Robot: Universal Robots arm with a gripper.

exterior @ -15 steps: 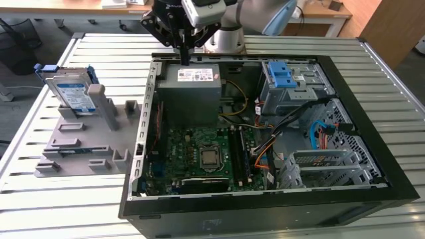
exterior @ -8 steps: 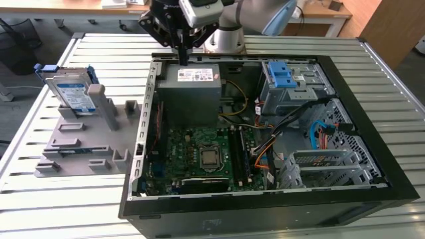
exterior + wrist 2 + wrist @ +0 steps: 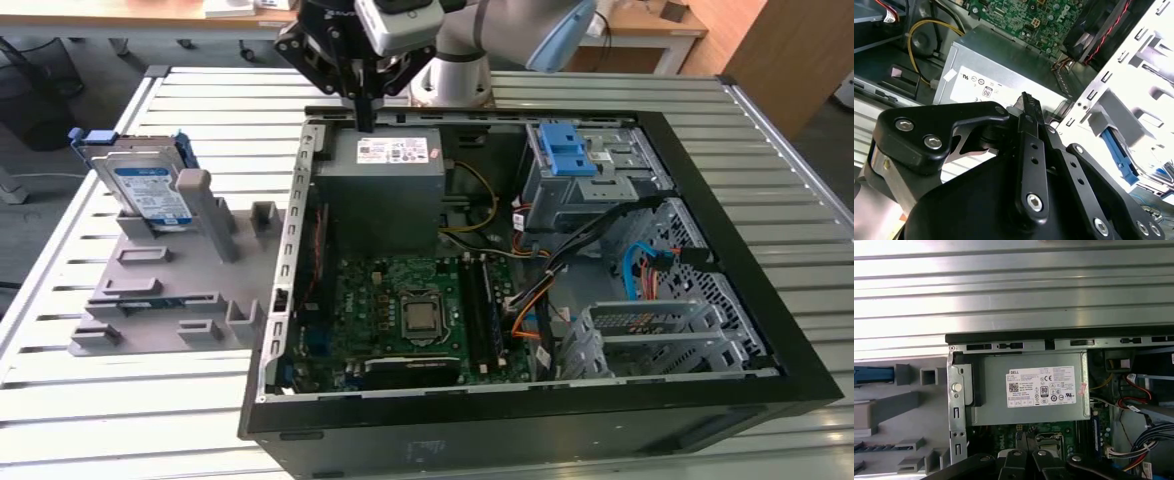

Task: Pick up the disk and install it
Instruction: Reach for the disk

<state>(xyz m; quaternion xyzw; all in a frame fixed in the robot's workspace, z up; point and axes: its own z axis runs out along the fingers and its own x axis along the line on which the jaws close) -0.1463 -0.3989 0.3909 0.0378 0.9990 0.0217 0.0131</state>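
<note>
open computer case (image 3: 507,415) up front. farther back, upright in grey holder (image 3: 167,290) on the exterior view's left — disk (image 3: 144,188), well apart from hand (image 3: 363,122). narrow, empty, hovering over power supply (image 3: 387,175). likely best: widen before descending squarely on disk's upper edge — clear of holder's posts.

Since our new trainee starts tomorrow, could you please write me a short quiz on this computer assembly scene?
1. True or false: the disk already sits inside the computer case.
2. Which component is the claw nearest to? A) motherboard B) power supply C) drive cage
3. Fill in: the disk stands upright in the grey ____ on the exterior view's left.
Key: 1 false; 2 B; 3 fixture.
</note>
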